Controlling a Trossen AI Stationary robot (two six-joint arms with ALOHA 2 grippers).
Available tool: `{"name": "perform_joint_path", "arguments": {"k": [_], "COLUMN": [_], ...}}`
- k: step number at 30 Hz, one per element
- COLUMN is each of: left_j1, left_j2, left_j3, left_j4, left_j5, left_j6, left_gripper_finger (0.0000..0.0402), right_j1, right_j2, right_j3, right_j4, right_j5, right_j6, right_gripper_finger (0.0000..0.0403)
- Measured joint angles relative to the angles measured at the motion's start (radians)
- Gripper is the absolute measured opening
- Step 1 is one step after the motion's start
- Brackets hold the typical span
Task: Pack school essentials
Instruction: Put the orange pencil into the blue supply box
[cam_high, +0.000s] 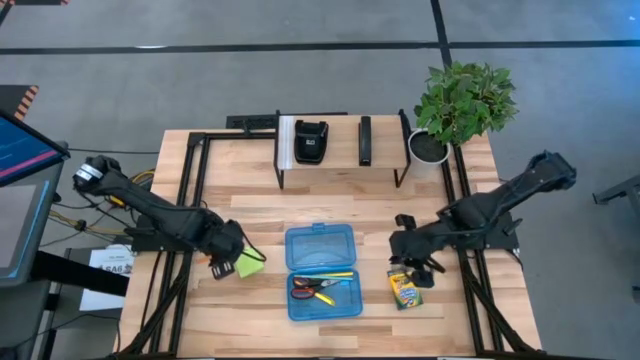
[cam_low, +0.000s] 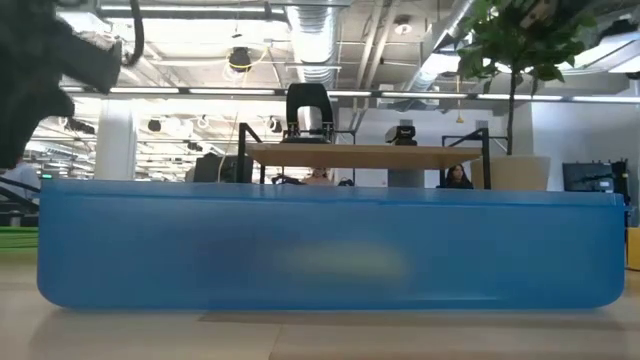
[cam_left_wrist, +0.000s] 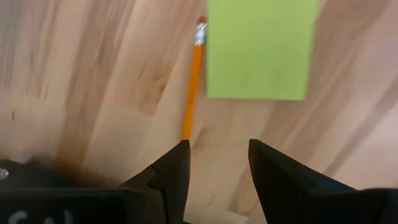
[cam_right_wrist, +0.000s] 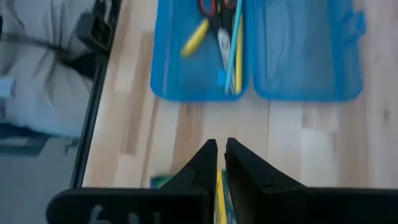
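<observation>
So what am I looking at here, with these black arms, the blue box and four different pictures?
It is a robot with two dark arms at a wooden table, each ending in a two-finger gripper. One picture looks straight down on everything, one looks level across the tabletop, and two come from cameras on the arms' wrists.

In the middle lies an open blue case holding red-handled scissors and yellow pencils. The left gripper is open, holding nothing, just left of a lime-green sticky-note pad and an orange pencil on the wood. The right gripper, fingers nearly together, hangs over a crayon box; I cannot tell whether it grips it.

At the back stand a rack with a black device and a potted plant.
</observation>
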Motion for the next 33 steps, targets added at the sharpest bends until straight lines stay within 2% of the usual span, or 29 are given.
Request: {"name": "perform_joint_path", "arguments": {"k": [6,14,25,33], "left_j1": [0.057,0.116,0.113,0.108], "left_j2": [0.000,0.000,0.003,0.165], "left_j3": [-0.077,-0.186,-0.235,-0.227], "left_j4": [0.031,0.134,0.241,0.254], "left_j5": [0.032,0.063,0.054,0.074], "left_j6": [0.038,0.090,0.140,0.192], "left_gripper_finger": [0.0149,0.0149,0.0146,0.0129], "right_j1": [0.054,0.077,0.074,0.074], "right_j2": [-0.024,-0.024,-0.024,-0.023], "right_j3": [0.000,0.000,0.000,0.000], "right_j4": [0.009,0.012,0.017,0.017], "right_j5": [0.075,0.092,0.092,0.095], "right_j6": [0.002,0.001,-0.001,-0.001], "right_gripper_finger": [0.0054,0.0054,0.0054,0.0054]}}
